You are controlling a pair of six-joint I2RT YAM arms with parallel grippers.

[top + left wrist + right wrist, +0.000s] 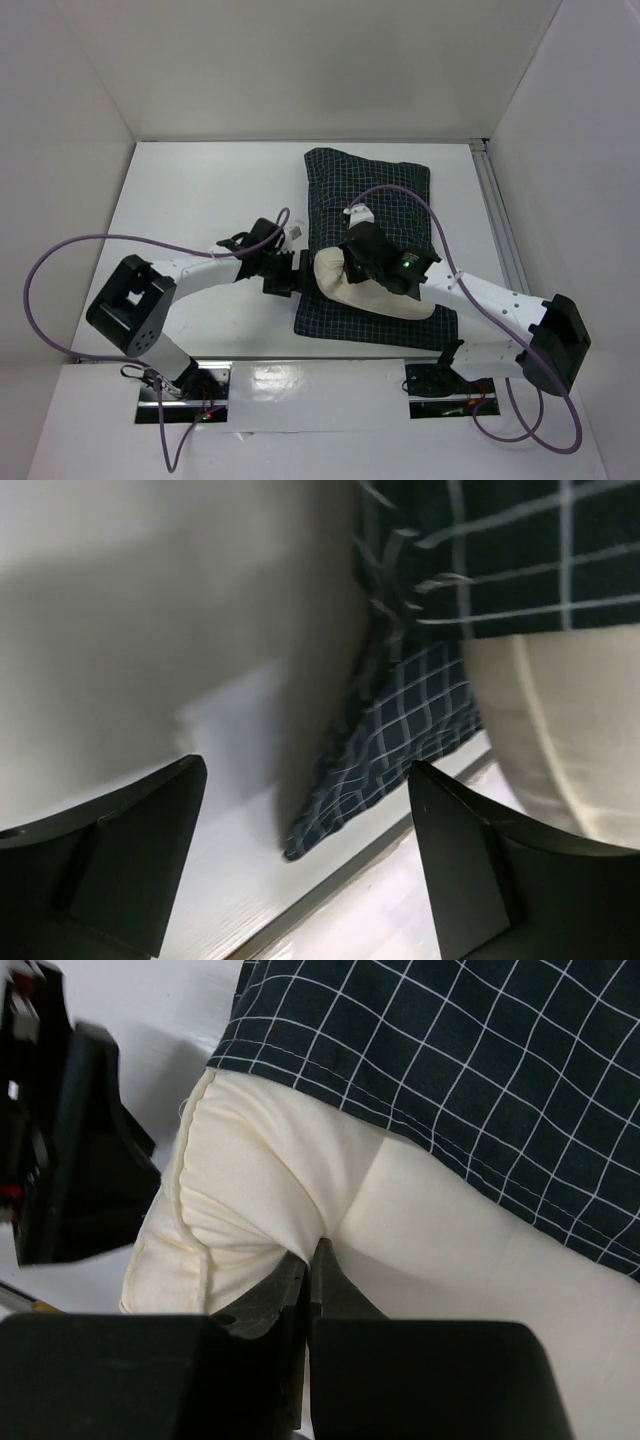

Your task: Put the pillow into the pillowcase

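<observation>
1. Fingers of the right gripper [312, 1258]: pressed together with no gap showing and nipping a fold of the pillow [430, 1250]. The cream fabric puckers into a crease running from the tips toward 12 o'clock.
2. Fingers of the left gripper [305, 770]: set wide apart and holding nothing. The gap shows the pale table [140, 630] and a loose corner of the pillowcase [390, 740].
3. Pillow, right wrist view: partly inside the pillowcase. The checked hem crosses it from 10 o'clock down to 4 o'clock. The cream end lies bare below that line, with its seamed edge at 9 o'clock.
4. Pillow, left wrist view: a cream bulge at 3 o'clock, just under the checked cloth and beside the right-hand finger.
5. Pillowcase, top view [370, 185]: lies mid-table, its far part plump. The bare pillow end [360, 295] sits at 7 o'clock from the case's middle, on a lower layer of check that runs on toward 6 o'clock.
6. Left gripper, top view: at 9 o'clock of the bare pillow end and just beside it. Whether it touches cannot be told.
7. Left arm [190, 270]: reaches in from 8 o'clock.
8. Right arm [490, 295]: reaches in from 4 o'clock.
9. Purple cables [60, 260]: one loops over each arm.
</observation>
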